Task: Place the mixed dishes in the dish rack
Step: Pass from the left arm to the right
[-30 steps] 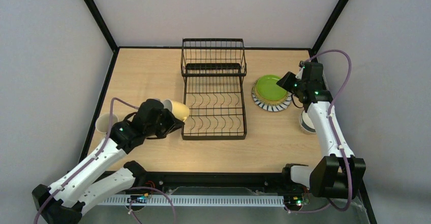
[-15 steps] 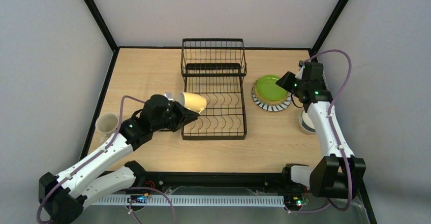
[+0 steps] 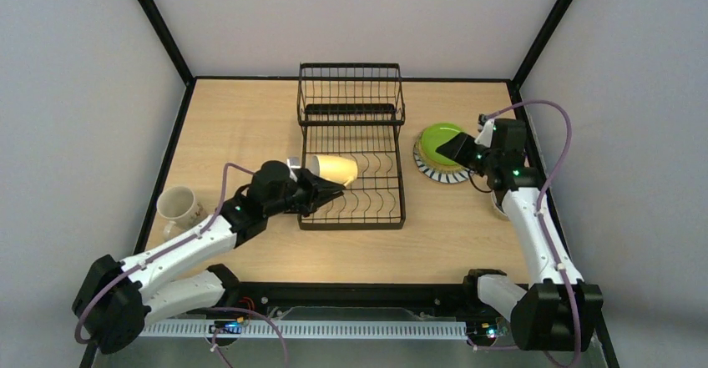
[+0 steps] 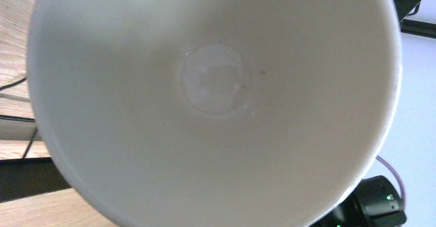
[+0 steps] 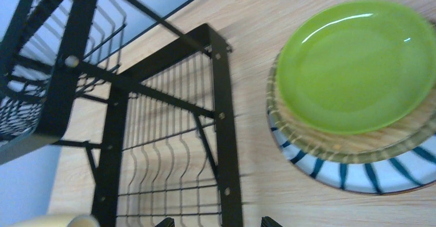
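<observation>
My left gripper (image 3: 321, 189) is shut on the pale yellow mug (image 3: 336, 168) and holds it on its side above the front left part of the black wire dish rack (image 3: 392, 186). The mug's inside (image 4: 216, 83) fills the left wrist view and hides the fingers. A cream mug (image 3: 177, 206) stands on the table at the left. The lime green plate (image 3: 436, 140) tops a stack on a tan plate and a striped-rim white plate (image 3: 441, 175), right of the rack. My right gripper (image 3: 453, 148) hangs open over that stack. In the right wrist view (image 5: 217, 222) it is empty, above the rack's right rail (image 5: 226, 134) and beside the green plate (image 5: 355, 62).
Another mug (image 3: 498, 208) stands near the right table edge, mostly hidden behind my right arm. The rack's raised basket section (image 3: 351, 93) is at the back. Black frame posts and grey walls close in the table on three sides.
My left arm has carried the pale yellow mug to the right, from the rack's left edge to further over it. My right gripper has moved a little left over the plates.
</observation>
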### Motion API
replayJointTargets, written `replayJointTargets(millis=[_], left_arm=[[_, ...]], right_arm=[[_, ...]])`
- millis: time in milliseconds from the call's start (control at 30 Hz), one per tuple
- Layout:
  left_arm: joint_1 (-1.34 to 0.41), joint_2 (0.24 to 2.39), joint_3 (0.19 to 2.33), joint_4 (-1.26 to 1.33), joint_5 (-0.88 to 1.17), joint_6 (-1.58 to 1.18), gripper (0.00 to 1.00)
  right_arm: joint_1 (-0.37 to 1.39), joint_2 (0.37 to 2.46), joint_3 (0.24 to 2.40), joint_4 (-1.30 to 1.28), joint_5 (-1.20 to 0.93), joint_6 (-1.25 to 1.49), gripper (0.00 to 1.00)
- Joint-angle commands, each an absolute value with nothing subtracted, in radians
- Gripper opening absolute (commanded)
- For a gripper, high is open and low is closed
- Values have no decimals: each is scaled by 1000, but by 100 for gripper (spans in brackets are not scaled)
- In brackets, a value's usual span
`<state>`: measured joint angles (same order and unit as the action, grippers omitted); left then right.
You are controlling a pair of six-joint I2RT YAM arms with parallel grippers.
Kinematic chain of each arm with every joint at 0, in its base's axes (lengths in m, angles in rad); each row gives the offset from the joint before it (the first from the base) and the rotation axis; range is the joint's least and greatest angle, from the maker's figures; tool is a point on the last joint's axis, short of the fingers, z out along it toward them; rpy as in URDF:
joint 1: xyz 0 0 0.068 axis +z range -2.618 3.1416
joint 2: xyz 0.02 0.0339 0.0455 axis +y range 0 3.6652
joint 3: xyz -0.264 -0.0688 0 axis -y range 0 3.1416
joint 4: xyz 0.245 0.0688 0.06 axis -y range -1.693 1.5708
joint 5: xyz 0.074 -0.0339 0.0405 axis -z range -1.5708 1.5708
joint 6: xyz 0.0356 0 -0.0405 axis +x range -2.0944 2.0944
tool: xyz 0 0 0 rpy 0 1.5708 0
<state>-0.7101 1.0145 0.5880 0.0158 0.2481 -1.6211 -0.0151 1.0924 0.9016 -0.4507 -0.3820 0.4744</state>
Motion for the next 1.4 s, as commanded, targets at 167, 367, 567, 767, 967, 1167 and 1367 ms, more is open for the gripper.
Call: replayJointTargets(millis=[167, 367, 567, 767, 967, 1167, 1367], left_arm=[[-742, 1125, 537, 446, 276, -1725, 2], [-761, 1222, 535, 605, 284, -1737, 2], [-771, 1264, 519, 704, 284, -1740, 2], [-780, 1295, 471, 830, 276, -1759, 2], [-808, 1360, 469, 926, 276, -1768, 2], [-822, 1395, 464, 998, 272, -1776, 2], [-822, 1408, 451, 1036, 262, -1777, 2]], right_arm=[[137, 989, 778, -344, -529, 603, 94], [254, 995, 774, -295, -530, 678, 94], [277, 981, 718, -206, -596, 794, 95], [325, 979, 672, -149, -623, 862, 95], [382, 992, 673, -107, -623, 911, 95], [399, 1000, 673, -101, -635, 928, 95], [403, 957, 664, -157, -635, 920, 95]])
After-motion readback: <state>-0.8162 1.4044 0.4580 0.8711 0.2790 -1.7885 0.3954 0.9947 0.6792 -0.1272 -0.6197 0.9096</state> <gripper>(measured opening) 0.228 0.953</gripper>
